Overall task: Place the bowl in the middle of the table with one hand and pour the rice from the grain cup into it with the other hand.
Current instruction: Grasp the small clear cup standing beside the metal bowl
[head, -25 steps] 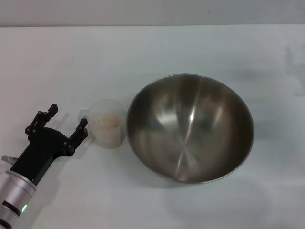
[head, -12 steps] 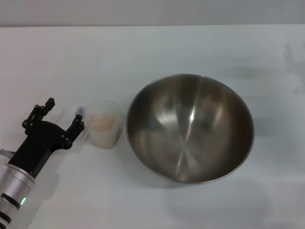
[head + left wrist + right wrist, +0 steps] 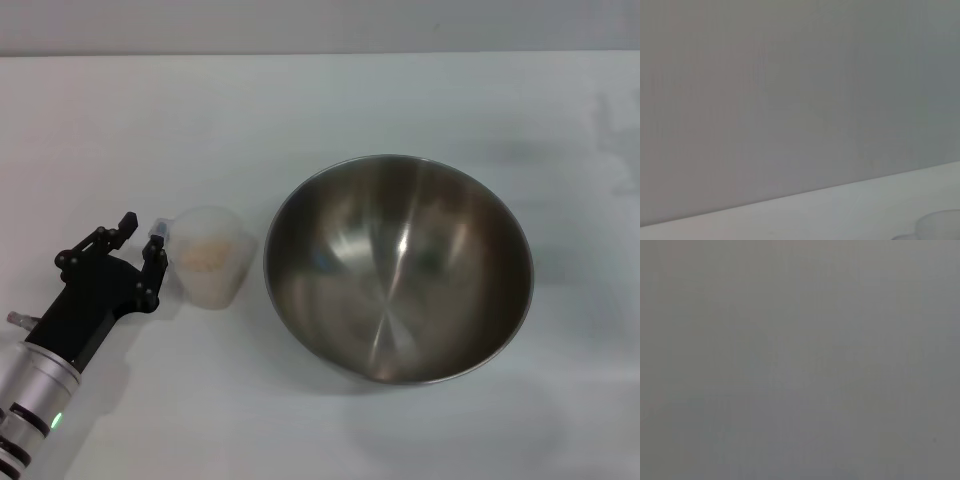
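Since a second ago: left gripper (image 3: 142, 235) narrowed its spread and rotated, fingers still well apart at the cup's handle side; grain cup (image 3: 208, 256) shifted slightly toward the robot's left, away from the bowl; bowl (image 3: 398, 268) unchanged.

Head view now: left gripper low on the left side of the counter (image 3: 320, 110), black fingers (image 3: 158, 240) pointing toward the cup; nearer fingertip touching or just beside the cup's handle area; fingers partly closed, wide gap visible; cannot tell whether actually pinching the handle, handle itself hidden behind the fingertip; silver forearm with green status light trailing toward the lower left corner.

Grain cup upright on the counter, just left of the bowl, narrow gap between cup wall and bowl rim, not touching; rice (image 3: 204, 255) visible through the translucent wall as a pale beige heap inside the cup.

Bowl upright, roughly centre-right of the counter, shiny inside, no rice in it.

Left wrist view: mostly grey wall; strip of white counter (image 3: 880, 210); rounded translucent edge of the grain cup (image 3: 940, 227) at the corner; own fingers not shown.

Right wrist view: uniform grey, nothing distinguishable; right gripper not seen in any view.
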Robot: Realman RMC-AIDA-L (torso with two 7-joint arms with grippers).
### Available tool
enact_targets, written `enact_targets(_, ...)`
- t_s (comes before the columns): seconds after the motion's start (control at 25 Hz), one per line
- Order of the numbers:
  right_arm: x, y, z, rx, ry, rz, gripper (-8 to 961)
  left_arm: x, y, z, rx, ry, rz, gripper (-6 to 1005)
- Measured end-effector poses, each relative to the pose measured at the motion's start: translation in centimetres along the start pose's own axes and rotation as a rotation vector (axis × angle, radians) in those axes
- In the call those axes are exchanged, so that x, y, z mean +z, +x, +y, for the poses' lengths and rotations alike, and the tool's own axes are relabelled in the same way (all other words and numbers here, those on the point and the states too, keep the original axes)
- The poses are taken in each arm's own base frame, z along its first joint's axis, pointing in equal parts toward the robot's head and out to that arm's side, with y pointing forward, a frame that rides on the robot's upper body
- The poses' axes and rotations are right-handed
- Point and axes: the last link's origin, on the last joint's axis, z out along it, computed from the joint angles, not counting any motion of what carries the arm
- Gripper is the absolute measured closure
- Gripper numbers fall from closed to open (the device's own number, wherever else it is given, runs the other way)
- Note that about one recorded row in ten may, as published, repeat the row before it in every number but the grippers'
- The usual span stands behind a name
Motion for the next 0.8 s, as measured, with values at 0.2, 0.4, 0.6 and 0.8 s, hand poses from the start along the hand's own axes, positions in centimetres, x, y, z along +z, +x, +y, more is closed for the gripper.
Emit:
enact_targets(0.2,0.0,-0.1,0.0,0.000,-0.002,-0.004,463,0.1,0.0,-0.1,-0.005,0.004,-0.003,698)
enact_targets(0.4,0.3,-0.1,0.1,0.001,-0.003,-0.005,462,0.6,0.4,0.0,-0.008,0.004,0.013,877)
enact_targets(0.6,0.4,0.0,0.0,0.001,0.004,0.007,463,1.1,1.2,-0.4,-0.005,0.028,0.055,978)
enact_targets(0.8,0.4,-0.1,-0.4,0.004,0.026,0.000,463,2.0,3.1,-1.0,0.101,0.056,0.158,977)
